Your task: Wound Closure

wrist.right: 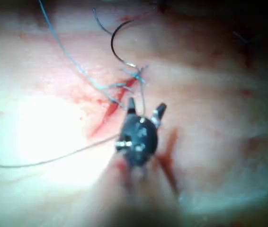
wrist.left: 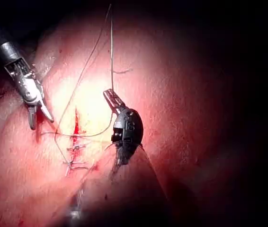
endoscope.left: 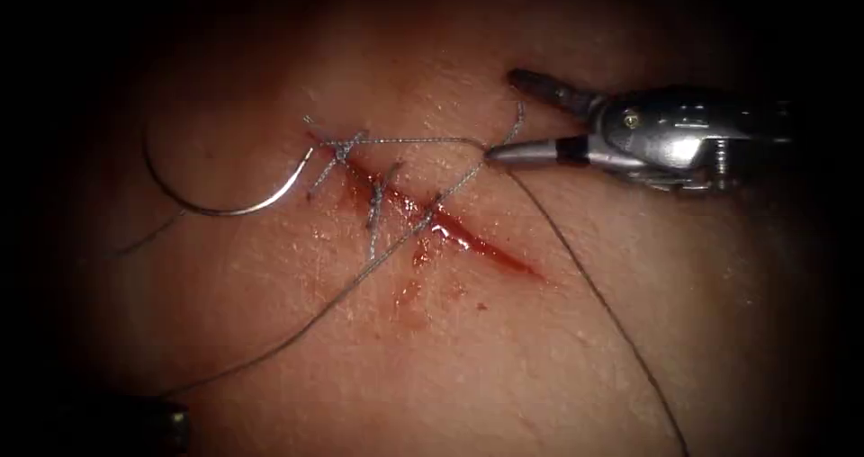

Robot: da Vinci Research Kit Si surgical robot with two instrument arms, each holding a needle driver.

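My right tool [endoscope.left: 526, 120] sits just right of the cut [endoscope.left: 432, 214], jaws spread wide, grasping nothing; the thread [endoscope.left: 423, 140] runs taut from the knot at the cut's upper-left end to the tip of the lower jaw and touches it, but isn't clamped. My left tool [wrist.left: 111, 100] is over the tissue [endoscope.left: 540, 349] with thread running past its tip; can't tell its state. The needle [endoscope.left: 211, 201] lies free on the tissue left of the cut, held by neither tool, tip end just beside the first stitch [endoscope.left: 337, 151]; from here it looks to be lying on the surface, not in the tissue. Progress, my read: upper-left part of the cut carries a knotted stitch plus a second one [endoscope.left: 376, 210], and a thread strand crosses further down. Lower-right stretch is open with red fluid [endoscope.left: 486, 252] along it. So roughly halfway, with the remaining length left to close.
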